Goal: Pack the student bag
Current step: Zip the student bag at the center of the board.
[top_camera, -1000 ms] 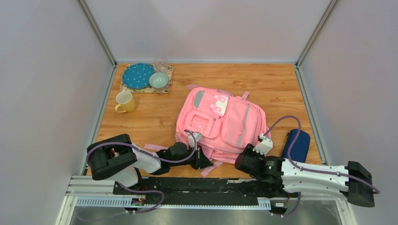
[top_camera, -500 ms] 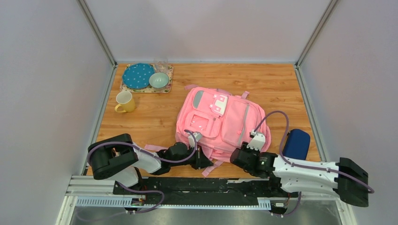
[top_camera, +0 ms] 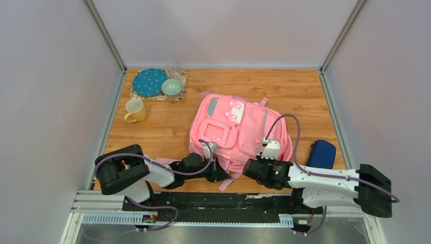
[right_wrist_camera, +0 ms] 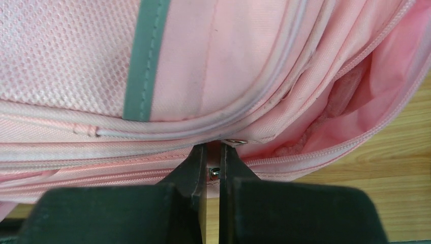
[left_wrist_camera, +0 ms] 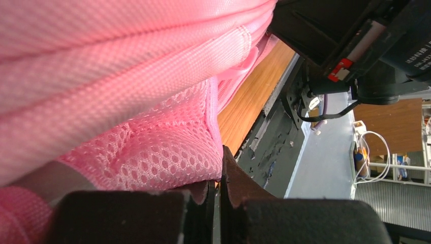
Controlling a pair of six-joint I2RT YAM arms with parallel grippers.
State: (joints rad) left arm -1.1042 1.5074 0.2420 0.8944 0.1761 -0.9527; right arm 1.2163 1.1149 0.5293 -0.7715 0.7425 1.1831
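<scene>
Left hand point(top_camera: 219, 173): position unchanged from a second earlier, clenched on pink mesh fabric at the near edge of the student bag point(top_camera: 239, 132). The bag lay flat on the table point(top_camera: 305, 91), right of centre, front face up, and had turned slightly leftward. Its grey strip point(top_camera: 265, 126) and white-and-pink patch point(top_camera: 236, 111) faced up. Right hand point(top_camera: 250, 169): had travelled left along the bag's near edge and was clenched on a metal zip pull point(right_wrist_camera: 214, 173). In the right wrist view the zip gaped to the right of the fingers, showing pink lining. The dark blue case point(top_camera: 321, 153) was more exposed.

L gripper point(left_wrist_camera: 216, 185) pinching student bag point(left_wrist_camera: 127, 76) mesh edge.
</scene>
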